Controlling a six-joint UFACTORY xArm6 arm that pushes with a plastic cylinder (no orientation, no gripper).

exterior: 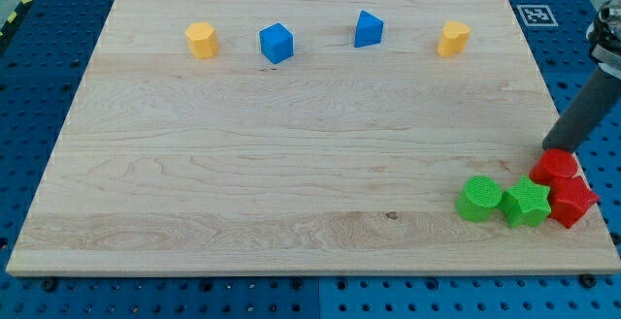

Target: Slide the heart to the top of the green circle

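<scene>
Tip [549, 148] of dark rod touches top of red block [555, 165], no jaws on rig. Yellow plastic heart [452, 39] sits approx 12 o'clock of green plastic circle [479, 198], well apart.

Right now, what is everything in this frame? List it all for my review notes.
Board: one, light wood, fills most of the view.
Yellow blocks: two, near the view's top; one at left, the heart-like one at right.
Blue blocks: two, near the top, between the yellow ones.
Green circle: one, bottom right.
Green star: one, right beside the circle.
Red blocks: two, bottom right corner.
My tip: one dark rod, at the upper red block's top edge.
</scene>
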